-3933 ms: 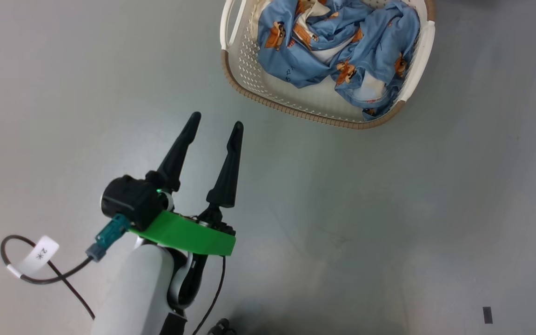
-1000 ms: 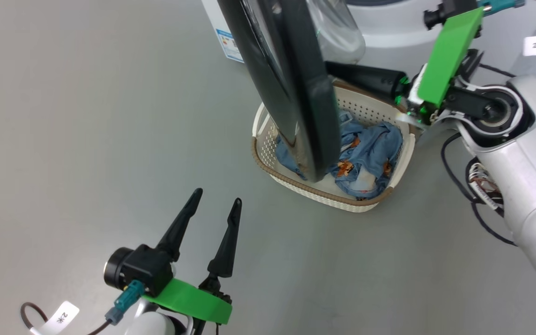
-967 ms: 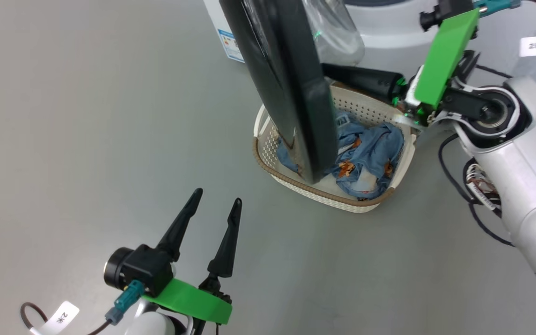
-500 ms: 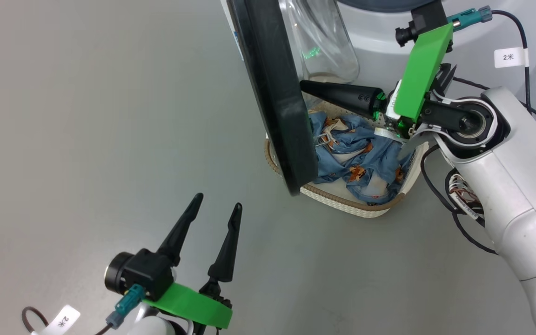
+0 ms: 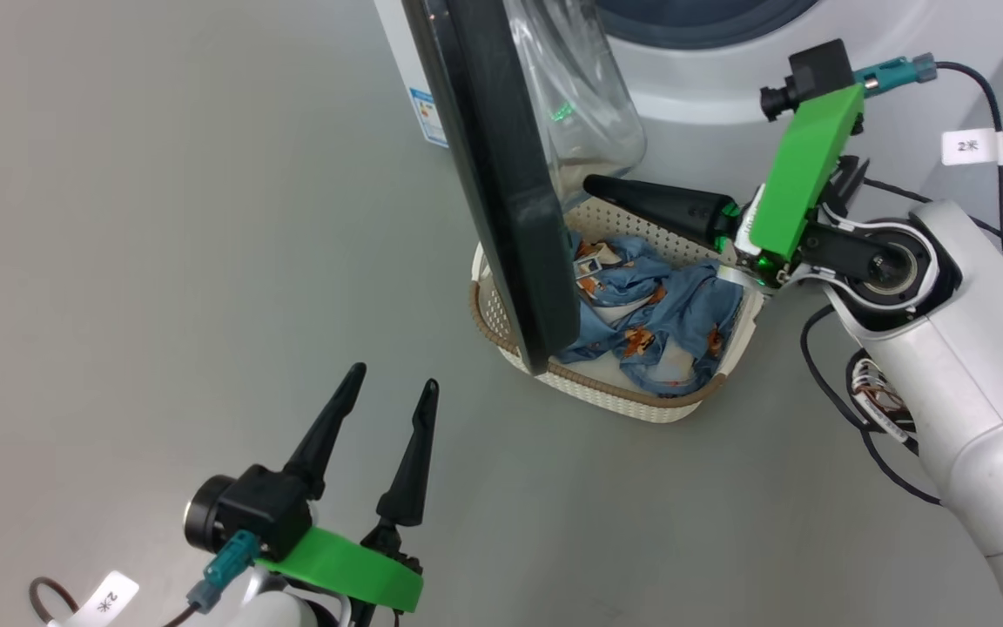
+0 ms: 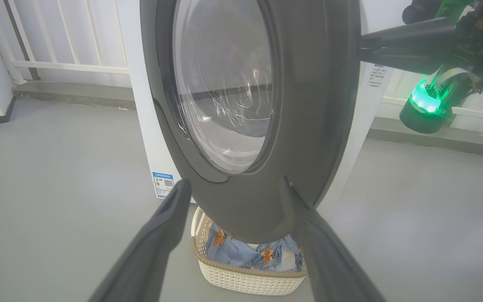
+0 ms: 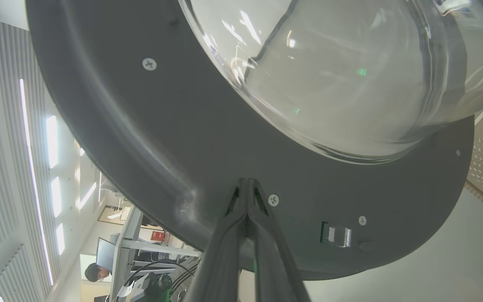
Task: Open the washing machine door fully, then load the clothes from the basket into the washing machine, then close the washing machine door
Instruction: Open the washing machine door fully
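Observation:
The washing machine door stands partly open, edge-on, its glass bowl facing the white washing machine. My right gripper is shut, and its joined fingertips are clear of the door's dark inner face just below the bowl. Under the door sits the basket holding the blue printed clothes. My left gripper hangs open over bare floor, short of the basket. In the left wrist view the door rises above the basket between my open left gripper fingers.
A blue label sticker marks the machine's side. Black cables hang by my right forearm. Grey floor stretches left of the door. A white railing lines the far wall. A person sits at a desk far off.
The door has swung further left across the basket with my shut right gripper now clear of its inner face, uncovering more clothes. The head camera shifted. My left gripper stays open.

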Motion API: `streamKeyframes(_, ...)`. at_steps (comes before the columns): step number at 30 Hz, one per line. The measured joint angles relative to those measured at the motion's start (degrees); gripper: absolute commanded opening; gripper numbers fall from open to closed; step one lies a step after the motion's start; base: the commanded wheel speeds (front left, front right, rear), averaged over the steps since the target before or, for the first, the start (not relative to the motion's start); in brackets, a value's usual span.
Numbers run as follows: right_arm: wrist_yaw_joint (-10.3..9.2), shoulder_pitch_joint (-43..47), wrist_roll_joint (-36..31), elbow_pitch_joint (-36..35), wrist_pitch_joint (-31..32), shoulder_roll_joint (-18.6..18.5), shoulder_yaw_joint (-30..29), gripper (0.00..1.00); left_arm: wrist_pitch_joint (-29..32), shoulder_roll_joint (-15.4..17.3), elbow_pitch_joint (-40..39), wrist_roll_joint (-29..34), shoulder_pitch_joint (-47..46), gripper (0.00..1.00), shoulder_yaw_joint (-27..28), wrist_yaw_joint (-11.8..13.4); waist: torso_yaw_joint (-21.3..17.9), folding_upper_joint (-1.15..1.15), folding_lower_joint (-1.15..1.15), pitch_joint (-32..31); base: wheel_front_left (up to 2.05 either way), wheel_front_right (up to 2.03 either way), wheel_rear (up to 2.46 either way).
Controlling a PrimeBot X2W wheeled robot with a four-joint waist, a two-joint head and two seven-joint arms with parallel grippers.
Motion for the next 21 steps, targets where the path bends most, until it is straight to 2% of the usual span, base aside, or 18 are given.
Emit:
streamKeyframes(2,0.0,0.9,-0.6,-0.5,-0.7,-0.6,-0.1,0.38,0.0,0.0,0.3,0.0,0.0,1.0,0.4,-0.1,-0.5,0.0,0.0,-0.6,0.0,0.0,0.0)
streamKeyframes(4,0.0,1.9,-0.7,-0.8,-1.5,-1.1,-0.4,0.47,0.0,0.0,0.7,0.1,0.1,1.0,1.1,-0.1,-1.1,0.0,0.0,-1.2,0.0,0.0,0.0)
streamKeyframes(5,0.0,2.5,-0.8,-0.9,-1.9,-1.3,-0.4,0.64,0.0,0.1,1.0,0.4,0.1,1.0,1.5,-0.1,-1.4,0.0,0.0,-1.6,0.0,0.0,0.0)
streamKeyframes(6,0.0,3.2,-0.9,-1.2,-2.4,-1.5,-0.5,0.89,0.0,0.2,1.1,0.4,0.2,1.0,1.8,-0.2,-1.6,0.0,0.0,-1.9,0.0,0.0,0.0)
streamKeyframes(7,0.0,3.9,-1.0,-1.5,-3.1,-1.7,-0.9,1.0,0.0,0.4,1.2,0.4,0.4,1.0,2.1,-0.3,-1.9,0.0,0.0,-2.3,0.0,0.0,0.0)
streamKeyframes(21,0.0,13.5,-4.4,-4.7,-11.5,-5.7,-1.2,1.0,0.0,4.4,1.4,0.4,3.8,1.0,4.8,-0.5,-7.9,0.0,0.0,-6.9,0.0,0.0,0.0)
